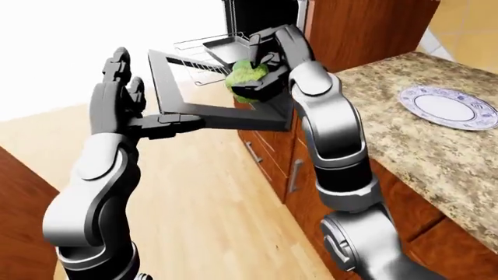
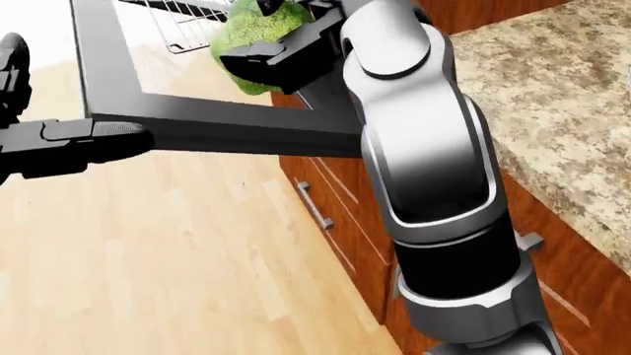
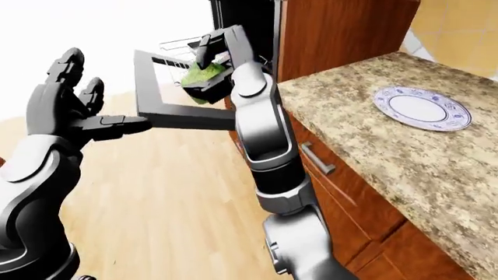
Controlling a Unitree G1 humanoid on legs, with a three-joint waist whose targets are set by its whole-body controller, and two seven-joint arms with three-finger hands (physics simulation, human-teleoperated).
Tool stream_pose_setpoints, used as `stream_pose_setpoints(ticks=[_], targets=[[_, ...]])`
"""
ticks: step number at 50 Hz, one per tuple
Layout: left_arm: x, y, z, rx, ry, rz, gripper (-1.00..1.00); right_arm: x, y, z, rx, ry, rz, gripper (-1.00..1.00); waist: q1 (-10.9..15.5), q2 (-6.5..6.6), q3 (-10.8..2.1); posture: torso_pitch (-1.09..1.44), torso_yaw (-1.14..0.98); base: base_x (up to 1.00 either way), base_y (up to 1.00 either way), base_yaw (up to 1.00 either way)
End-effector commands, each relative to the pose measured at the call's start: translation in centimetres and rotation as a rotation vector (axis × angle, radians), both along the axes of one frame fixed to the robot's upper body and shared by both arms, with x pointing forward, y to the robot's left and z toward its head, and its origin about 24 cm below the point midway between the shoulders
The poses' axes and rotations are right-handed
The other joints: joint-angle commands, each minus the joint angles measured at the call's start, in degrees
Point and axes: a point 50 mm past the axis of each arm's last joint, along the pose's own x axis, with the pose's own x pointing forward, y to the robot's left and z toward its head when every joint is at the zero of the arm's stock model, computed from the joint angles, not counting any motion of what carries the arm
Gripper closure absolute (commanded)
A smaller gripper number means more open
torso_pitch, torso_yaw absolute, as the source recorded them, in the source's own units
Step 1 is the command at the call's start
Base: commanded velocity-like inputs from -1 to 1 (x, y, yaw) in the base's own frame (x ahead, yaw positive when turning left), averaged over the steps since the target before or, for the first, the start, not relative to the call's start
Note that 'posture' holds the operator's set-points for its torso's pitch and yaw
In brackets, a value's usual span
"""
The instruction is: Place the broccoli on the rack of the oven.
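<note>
**Broccoli in hand over the open oven door, not yet on the rack**

Risks first:
- Right arm reaches across the lowered oven door. Judgement: forearm or elbow could clip the door frame on the way in, jolting the grasp.
- Wire rack is pulled out and sits beyond the broccoli, toward the far side of the oven cavity. Release too early and the broccoli drops onto the door glass or the wood floor, not the rack.
- Rack is open wire; a round floret let go off-centre may roll or tip through toward the edge.
- Left hand hovers just left of the door's corner; a body lean could bump it into the door.

Hands:
- Right hand: fingers closed round the broccoli, held up above the door, near the rack's near edge. Grip looks firm, green bulging between the fingers.
- Left hand: fingers spread wide, empty. Whether it touches the door corner, cannot tell.

Plate sits empty on the bench, well apart at right.
</note>
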Motion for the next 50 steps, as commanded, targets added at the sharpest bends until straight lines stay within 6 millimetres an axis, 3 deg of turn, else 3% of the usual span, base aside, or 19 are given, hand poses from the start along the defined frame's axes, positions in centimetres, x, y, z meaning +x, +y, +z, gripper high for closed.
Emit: stream_pose_setpoints(ticks=[1, 4, 5, 6, 7, 9, 12, 14, 15, 18, 20, 21, 23, 28, 30, 49, 50], targets=[[-0.4, -0.3, 1.5, 0.009, -0.08, -0.012, -1.0, -0.6, -0.2, 2.1, 0.014, -0.103, -0.009, 1.0, -0.52, 0.55, -1.13, 0.0, 0.0, -0.2, 0.0, 1.0], [-0.4, -0.2, 1.5, 0.01, -0.08, -0.012, -1.0, -0.6, -0.3, 2.0, 0.015, -0.101, -0.01, 1.0, -0.83, -1.28, -0.69, 0.0, 0.0, -0.21, 0.0, 1.0], [-0.4, -0.3, 1.5, 0.01, -0.08, -0.013, -1.0, -0.6, -0.3, 2.0, 0.015, -0.101, -0.01, 1.0, -0.84, -2.5, -0.93, 0.0, 0.0, -0.21, 0.0, 1.0], [-0.4, -0.3, 1.5, 0.01, -0.08, -0.013, -1.0, -0.6, -0.3, 2.0, 0.015, -0.101, -0.01, 1.0, -1.14, -5.45, -1.83, 0.0, 0.0, -0.21, 0.0, 1.0], [-0.4, -0.3, 1.5, 0.01, -0.08, -0.013, -1.0, -0.6, -0.3, 2.0, 0.015, -0.101, -0.011, 1.0, -0.92, -3.7, -1.27, 0.0, 0.0, -0.2, 0.0, 1.0], [-0.4, -0.3, 1.5, 0.01, -0.081, -0.013, -1.0, -0.6, -0.3, 2.2, 0.017, -0.103, -0.012, 1.0, -0.41, -4.05, -1.83, 0.0, 0.0, -0.2, 0.0, 1.0], [-0.4, -0.3, 1.5, 0.009, -0.081, -0.013, -1.0, -0.6, -0.3, 2.1, 0.018, -0.105, -0.012, 1.0, -0.35, -2.76, -1.85, 0.0, 0.0, -0.19, 0.0, 0.98], [-0.4, -0.3, 1.5, 0.01, -0.08, -0.013, -1.0, -0.6, -0.4, 2.2, 0.022, -0.108, -0.013, 1.0, -1.08, -2.07, -1.25, 0.0, 0.0, -0.05, 0.0, 0.62], [-0.4, -0.3, 1.5, 0.01, -0.08, -0.013, -1.0, -0.6, -0.5, 2.3, 0.03, -0.107, -0.018, 1.0, -1.71, -1.66, 0.05, 0.0, 0.0, 0.0, 0.0, 0.0], [-0.4, -0.4, 1.5, 0.01, -0.08, -0.013, -1.0, -0.5, -0.6, 2.2, 0.021, -0.113, -0.023, 1.0, -2.3, -0.18, 0.61, 0.0, 0.0, 0.0, 0.0, 0.0], [-0.4, -0.4, 1.5, 0.01, -0.08, -0.014, -1.0, -0.5, -0.6, 2.2, 0.022, -0.114, -0.022, 1.0, -2.97, 1.55, 0.57, 0.0, 0.0, 0.0, 0.0, 0.0], [-0.5, -0.4, 1.6, 0.01, -0.08, -0.013, -1.0, -0.5, -0.6, 2.2, 0.023, -0.114, -0.023, 1.0, -3.22, 3.02, 0.04, 0.0, 0.0, 0.0, 0.0, 0.0], [-0.5, -0.4, 1.5, 0.01, -0.08, -0.013, -1.0, -0.4, -0.7, 2.2, 0.024, -0.115, -0.028, 1.0, -3.03, 2.09, 0.81, 0.0, 0.0, 0.0, 0.0, 0.0], [-0.4, -0.4, 1.5, 0.009, -0.079, -0.013, -1.0, -0.3, -0.8, 2.3, 0.026, -0.118, -0.032, 1.0, -2.66, -0.24, -0.43, 0.0, 0.0, 0.0, 0.0, 0.0], [-0.4, -0.4, 1.5, 0.009, -0.078, -0.015, -1.0, -0.3, -0.8, 2.3, 0.021, -0.118, -0.032, 1.0, -2.35, -0.78, 0.14, 0.0, 0.0, 0.0, 0.0, 0.0], [-0.4, -0.4, 1.7, 0.011, -0.086, -0.016, -1.0, 0.0, -1.4, 3.9, 0.052, -0.146, -0.051, 1.0, -1.52, -0.43, -0.61, 0.0, 0.0, 0.0, 0.0, 0.0], [-0.5, -0.4, 1.8, 0.01, -0.088, -0.016, -1.0, 0.1, -1.4, 4.1, 0.054, -0.149, -0.052, 1.0, -1.78, -0.36, -1.82, 0.0, 0.0, 0.09, 0.0, 0.0]])
